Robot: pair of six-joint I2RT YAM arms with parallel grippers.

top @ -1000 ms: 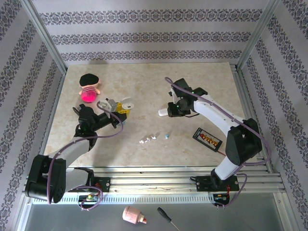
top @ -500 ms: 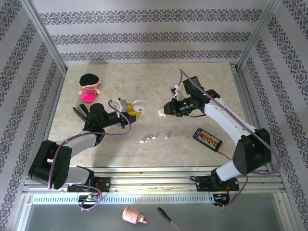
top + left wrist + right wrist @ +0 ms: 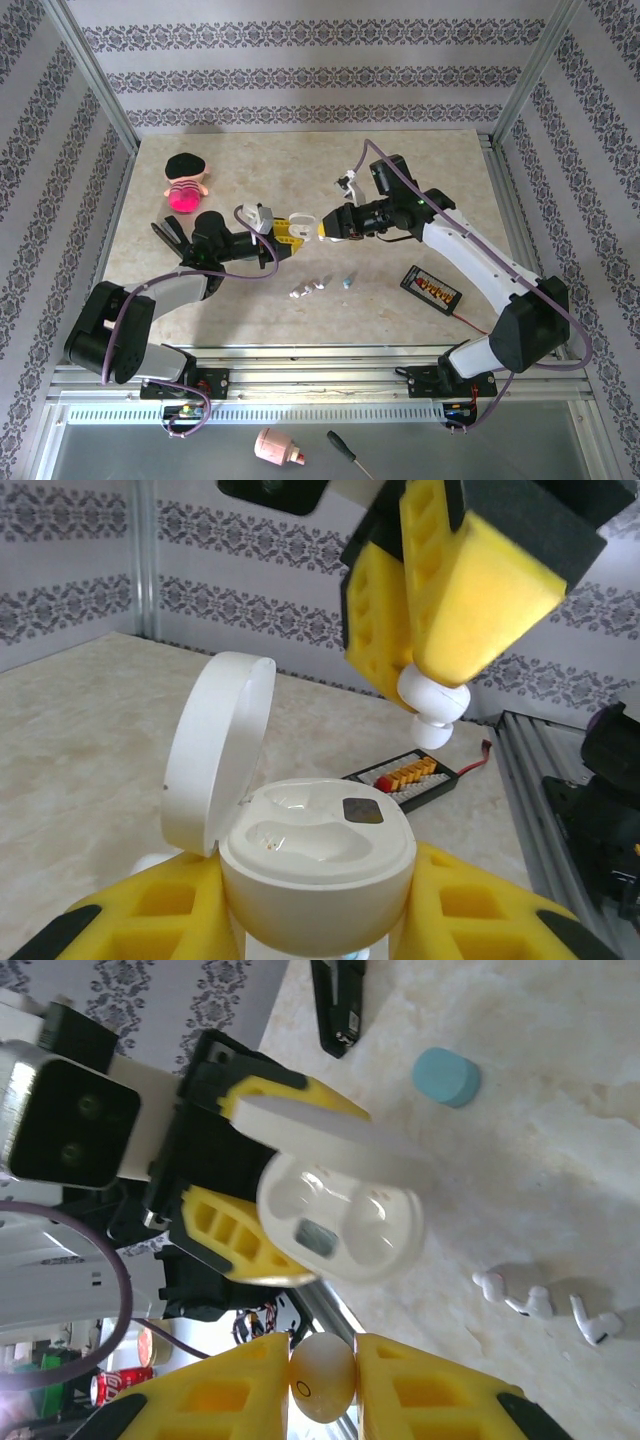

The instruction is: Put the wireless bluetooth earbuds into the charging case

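Wireless bluetooth earbuds (image 3: 308, 289) lie loose on the worktop (image 3: 420, 170) (three white ones that I can count), below both arms. My left hand (image 3: 283, 231) grips the charging case (image 3: 318, 845), lid flipped up, sockets facing the right hand (image 3: 330, 226), which pinches one white earbud (image 3: 322, 1377) just beside it. I'd line the stem up with the nearer socket and go in slowly, case held steady. A second ago the hands were well apart; now they nearly meet.
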